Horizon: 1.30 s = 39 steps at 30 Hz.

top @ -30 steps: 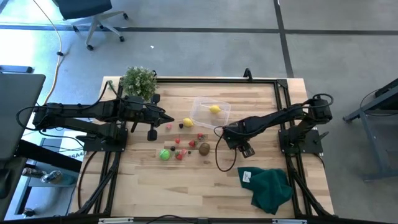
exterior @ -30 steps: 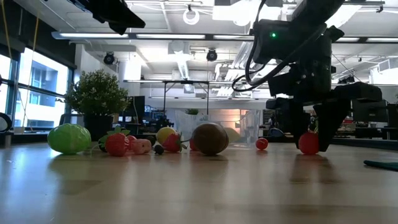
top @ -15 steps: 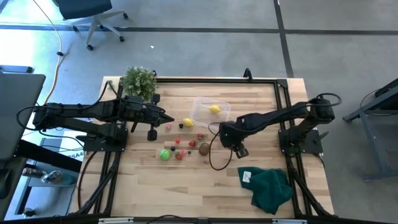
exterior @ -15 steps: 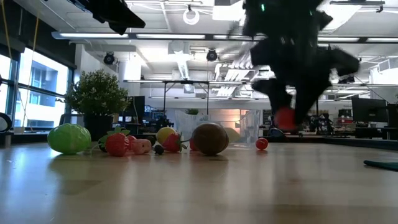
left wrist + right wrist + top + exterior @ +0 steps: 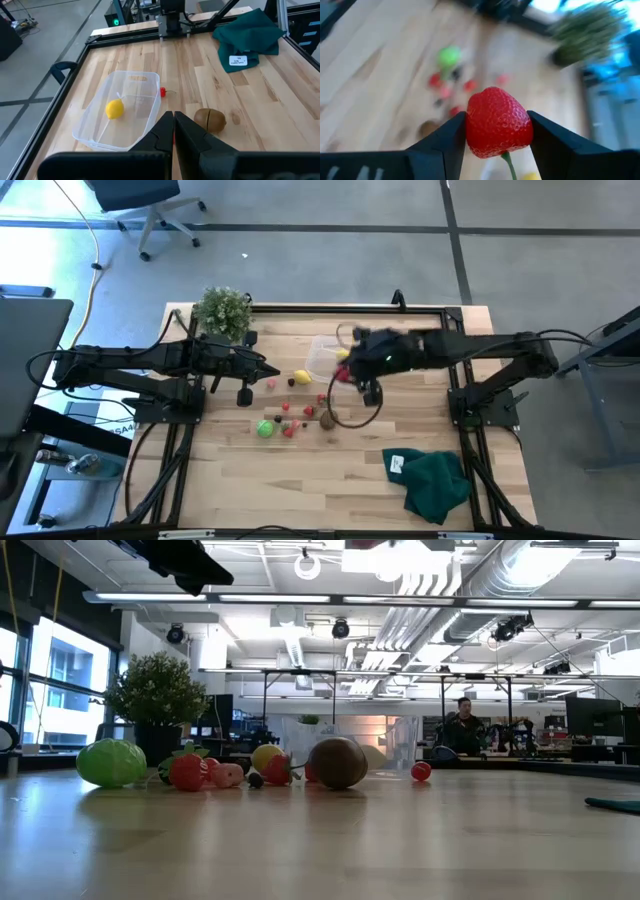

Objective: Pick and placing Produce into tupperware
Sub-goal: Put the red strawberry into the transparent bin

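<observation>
My right gripper (image 5: 350, 372) is shut on a red strawberry (image 5: 496, 122), high above the table at the near edge of the clear tupperware (image 5: 326, 356). In the tub lies a yellow lemon (image 5: 114, 108). More produce lies on the wood near the tub: a brown kiwi (image 5: 209, 119), a small red cherry (image 5: 162, 91), a green piece (image 5: 264, 428), a yellow piece (image 5: 302, 377) and several small red ones. My left gripper (image 5: 173, 117) hangs shut and holds nothing, above the table to the left of the tub. The low view does not show my right gripper. My right gripper pinches the strawberry by its two opposite sides (image 5: 471, 125), one finger on each. The fingers slant downward, coming from the table's right side. The berry is lifted clear of the table, and its thin green stem (image 5: 508, 161) trails on the wrist side.
A leafy potted plant (image 5: 222, 310) stands at the far left corner. A dark green cloth (image 5: 432, 480) lies near the right front. A black frame rail (image 5: 400, 305) runs along the far edge. A person (image 5: 462, 725) shows in the room behind.
My right gripper has risen steeply from the table's right middle with the strawberry, which is now lifted clear. It has swung toward the tub and tipped from pointing down to a slant, and it has left the low view.
</observation>
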Each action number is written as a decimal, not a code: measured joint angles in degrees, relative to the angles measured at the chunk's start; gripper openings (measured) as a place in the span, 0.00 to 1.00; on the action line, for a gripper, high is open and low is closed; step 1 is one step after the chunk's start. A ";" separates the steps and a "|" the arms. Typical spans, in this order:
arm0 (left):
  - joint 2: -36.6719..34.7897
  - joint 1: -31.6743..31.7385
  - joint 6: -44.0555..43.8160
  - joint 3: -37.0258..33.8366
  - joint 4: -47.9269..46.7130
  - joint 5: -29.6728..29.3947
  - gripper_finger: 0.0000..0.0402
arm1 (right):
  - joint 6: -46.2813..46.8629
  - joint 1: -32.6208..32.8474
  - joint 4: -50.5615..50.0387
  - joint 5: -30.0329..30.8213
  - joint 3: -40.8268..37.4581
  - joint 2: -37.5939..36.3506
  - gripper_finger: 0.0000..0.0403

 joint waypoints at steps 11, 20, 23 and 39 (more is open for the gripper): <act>0.01 -0.01 0.00 -0.01 0.02 -0.01 0.01 | 4.54 -5.32 -1.66 5.54 13.98 0.04 0.44; 0.01 -0.01 0.00 -0.01 0.01 0.00 0.01 | 12.19 -17.51 -10.46 -0.63 13.89 5.36 0.44; 0.00 -0.01 -0.01 0.00 0.00 -0.01 0.01 | 13.74 -20.55 -15.17 -4.12 13.87 9.93 0.44; 0.00 0.00 -0.01 0.00 0.01 0.00 0.01 | 11.06 -21.93 -18.41 -12.52 13.80 35.52 0.44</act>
